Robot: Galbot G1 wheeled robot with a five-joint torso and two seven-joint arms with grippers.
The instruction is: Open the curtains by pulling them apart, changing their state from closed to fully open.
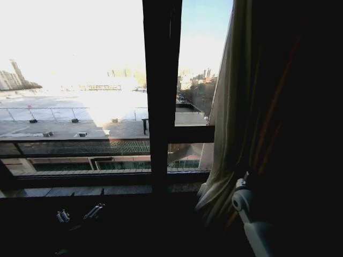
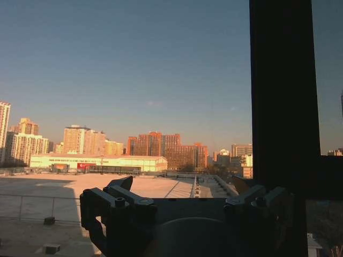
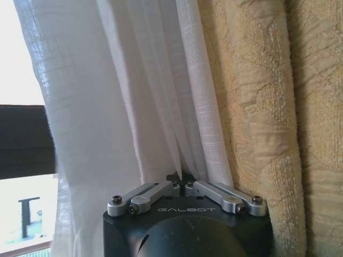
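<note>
right hand [image 3: 182, 181] | pinching curtains [image 3: 161, 96] folds | beside drape [image 3: 257, 107]

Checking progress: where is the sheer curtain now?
In the head view, the sheer curtain hangs bunched at the window's right side against the brownish drape, pinched by the right gripper.

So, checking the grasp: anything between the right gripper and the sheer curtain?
Nothing: in the right wrist view the right gripper is shut directly on the sheer curtain.
</note>
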